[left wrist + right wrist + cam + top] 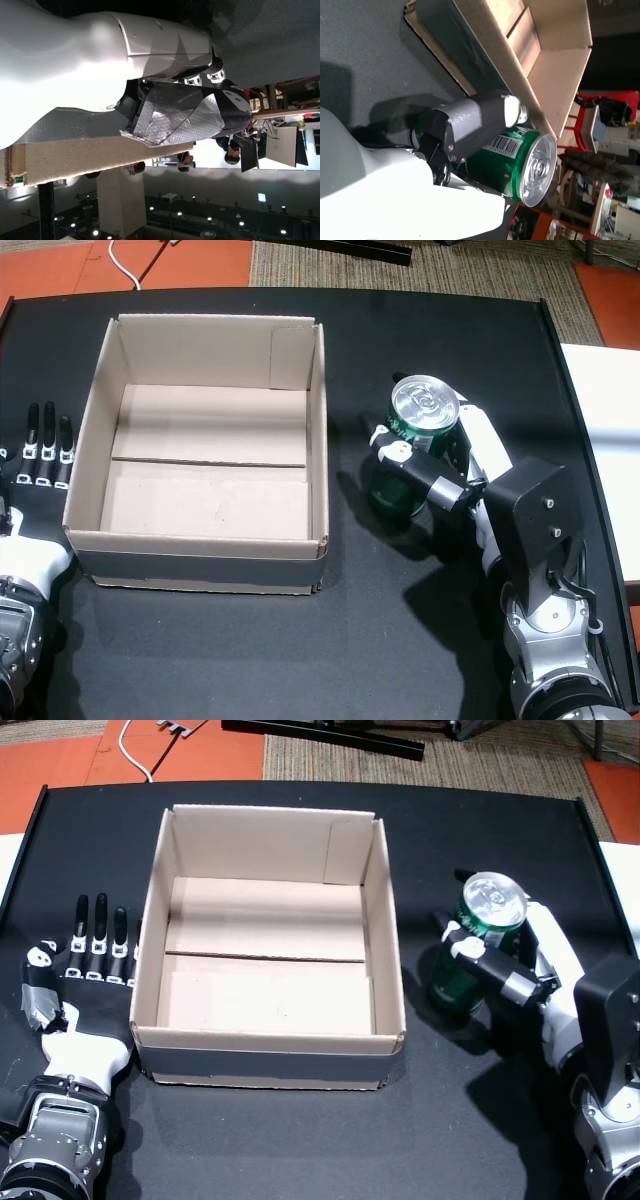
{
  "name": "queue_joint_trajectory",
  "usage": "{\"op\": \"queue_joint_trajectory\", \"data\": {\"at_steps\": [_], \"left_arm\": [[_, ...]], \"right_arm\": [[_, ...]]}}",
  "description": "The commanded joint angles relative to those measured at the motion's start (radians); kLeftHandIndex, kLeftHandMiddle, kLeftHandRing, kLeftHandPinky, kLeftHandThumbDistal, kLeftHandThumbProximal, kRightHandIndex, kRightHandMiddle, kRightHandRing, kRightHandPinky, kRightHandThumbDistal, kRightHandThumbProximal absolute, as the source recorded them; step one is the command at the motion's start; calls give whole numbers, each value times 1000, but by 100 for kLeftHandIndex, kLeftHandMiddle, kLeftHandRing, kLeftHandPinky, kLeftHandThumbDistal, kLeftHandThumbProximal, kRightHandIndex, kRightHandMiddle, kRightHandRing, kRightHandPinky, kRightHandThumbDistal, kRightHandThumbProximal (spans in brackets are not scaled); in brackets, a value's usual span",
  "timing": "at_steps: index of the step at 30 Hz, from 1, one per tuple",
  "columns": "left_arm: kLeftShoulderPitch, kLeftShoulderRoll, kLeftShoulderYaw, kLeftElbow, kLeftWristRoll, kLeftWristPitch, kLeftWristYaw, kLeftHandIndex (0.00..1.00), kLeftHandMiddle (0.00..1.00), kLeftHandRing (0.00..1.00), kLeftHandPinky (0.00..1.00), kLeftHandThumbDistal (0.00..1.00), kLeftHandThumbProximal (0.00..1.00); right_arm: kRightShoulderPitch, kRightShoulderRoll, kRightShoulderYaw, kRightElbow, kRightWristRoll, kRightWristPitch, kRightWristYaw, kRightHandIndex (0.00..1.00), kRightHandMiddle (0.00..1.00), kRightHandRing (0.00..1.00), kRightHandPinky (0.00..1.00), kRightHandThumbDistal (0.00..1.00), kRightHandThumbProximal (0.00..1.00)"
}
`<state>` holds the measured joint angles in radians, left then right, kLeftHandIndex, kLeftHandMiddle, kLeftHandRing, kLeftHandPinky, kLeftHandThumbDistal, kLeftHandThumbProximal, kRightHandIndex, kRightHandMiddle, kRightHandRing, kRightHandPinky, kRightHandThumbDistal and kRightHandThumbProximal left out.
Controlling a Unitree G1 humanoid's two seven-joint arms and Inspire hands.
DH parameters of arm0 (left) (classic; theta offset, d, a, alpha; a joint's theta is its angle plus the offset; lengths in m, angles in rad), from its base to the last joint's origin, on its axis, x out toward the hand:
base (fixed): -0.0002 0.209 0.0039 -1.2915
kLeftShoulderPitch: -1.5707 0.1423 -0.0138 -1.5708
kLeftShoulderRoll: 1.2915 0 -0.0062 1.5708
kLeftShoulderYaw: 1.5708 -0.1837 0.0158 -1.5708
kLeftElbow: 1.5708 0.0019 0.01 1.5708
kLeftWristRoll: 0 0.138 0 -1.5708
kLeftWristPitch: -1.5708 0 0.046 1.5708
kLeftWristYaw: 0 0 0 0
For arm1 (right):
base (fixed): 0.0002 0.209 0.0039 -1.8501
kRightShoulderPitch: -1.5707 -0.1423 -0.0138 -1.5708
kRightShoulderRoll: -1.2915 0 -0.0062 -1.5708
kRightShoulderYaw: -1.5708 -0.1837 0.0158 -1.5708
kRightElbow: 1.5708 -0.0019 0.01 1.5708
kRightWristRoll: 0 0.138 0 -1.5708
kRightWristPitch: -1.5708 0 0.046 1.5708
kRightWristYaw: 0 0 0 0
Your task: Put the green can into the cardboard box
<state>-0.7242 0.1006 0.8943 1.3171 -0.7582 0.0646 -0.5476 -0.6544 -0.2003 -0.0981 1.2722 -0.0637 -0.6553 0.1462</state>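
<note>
The green can (480, 945) (415, 445) stands upright to the right of the cardboard box (385, 910) (320, 420) in both head views, with my right hand (520, 965) (455, 470) closing around it. The thumb (475, 120) crosses the can's side (512, 160) in the right wrist view. Whether the can rests on the table or hangs just above it I cannot tell. My left hand (75, 970) (35, 465) is held open above the table, left of the box, fingers stretched forward. The box is open and holds nothing.
The black table (300, 1140) (250, 650) ends at a far edge with orange floor and carpet (400, 760) behind. A white surface (600, 420) borders the table's right edge. A white cable (135, 755) lies on the floor. People sit in the background of the left wrist view (230, 150).
</note>
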Motion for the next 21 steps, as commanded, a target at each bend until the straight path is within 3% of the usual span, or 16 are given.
{"op": "queue_joint_trajectory", "data": {"at_steps": [1, 6, 16, 21], "left_arm": [[49, 2, 1, 25, 8, 0, 29, 47, 47, 60, 76, 0, 80], [47, 1, -1, 23, 10, -1, 39, 48, 47, 61, 75, 0, 83], [54, 2, -2, 25, 11, 1, 25, 46, 46, 58, 72, 0, 83], [49, 2, -3, 26, 12, 1, 42, 46, 47, 59, 72, 0, 85]], "right_arm": [[29, 1, -1, 10, -5, 5, -6, 80, 73, 71, 73, 4, 0], [36, 9, -31, 12, 37, 3, 35, 65, 62, 64, 65, 0, 0], [47, 10, -41, 9, 41, -9, 29, 54, 52, 55, 59, 0, 0], [49, 0, -25, 7, 14, -47, -18, 33, 35, 42, 56, 0, 0]]}}
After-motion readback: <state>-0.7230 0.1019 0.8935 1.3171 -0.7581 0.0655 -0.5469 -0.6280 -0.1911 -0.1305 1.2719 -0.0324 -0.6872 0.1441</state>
